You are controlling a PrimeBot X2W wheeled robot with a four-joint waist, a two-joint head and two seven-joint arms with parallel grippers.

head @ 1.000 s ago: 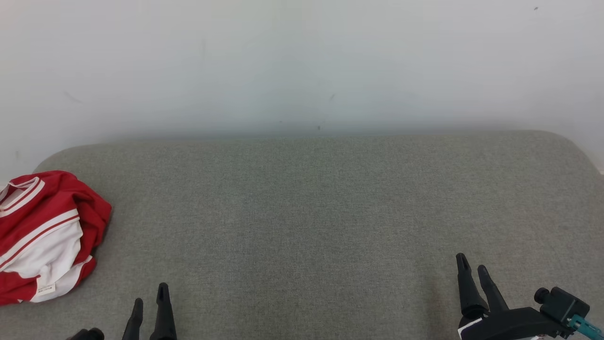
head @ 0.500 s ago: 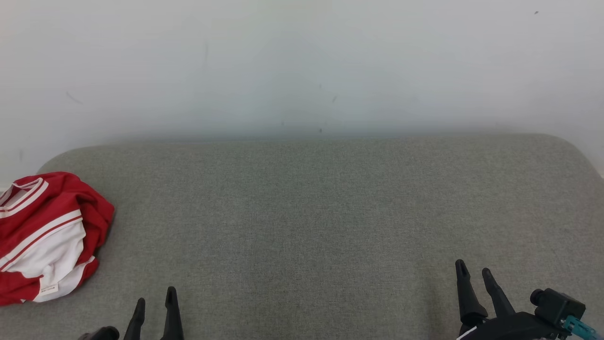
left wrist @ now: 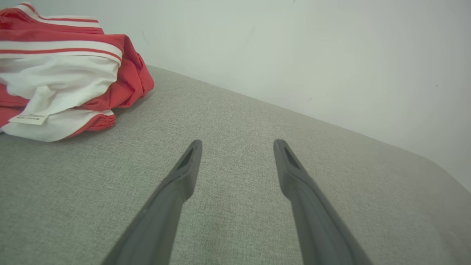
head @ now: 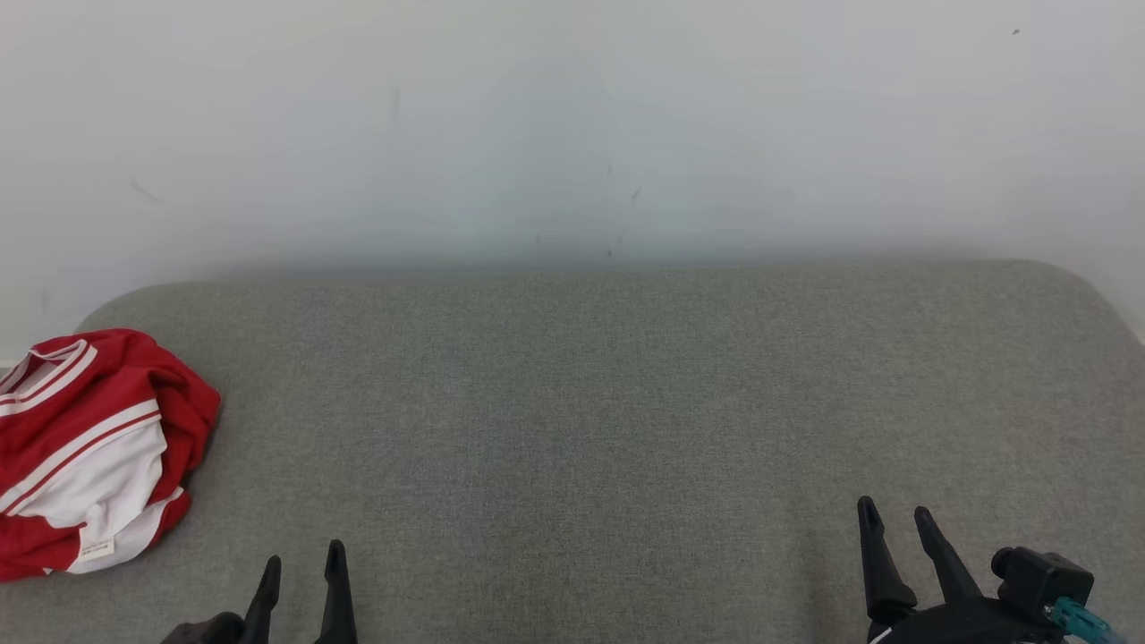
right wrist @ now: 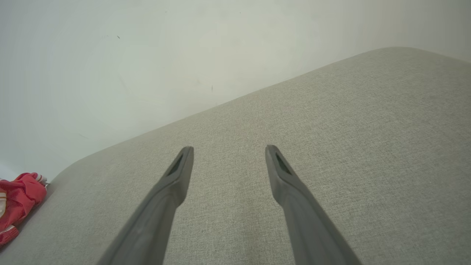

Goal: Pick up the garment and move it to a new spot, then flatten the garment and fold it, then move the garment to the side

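Left gripper [head: 304, 552]: jaws spread wide, nothing between them, poised over the grey cushion [head: 581, 402]. Garment [head: 85, 452], red with white stripes, lies crumpled ahead and to the left of this gripper, near but not touching. Right gripper [head: 893, 506]: jaws likewise wide and empty. The garment lies well apart to its left, at the cushion's end.
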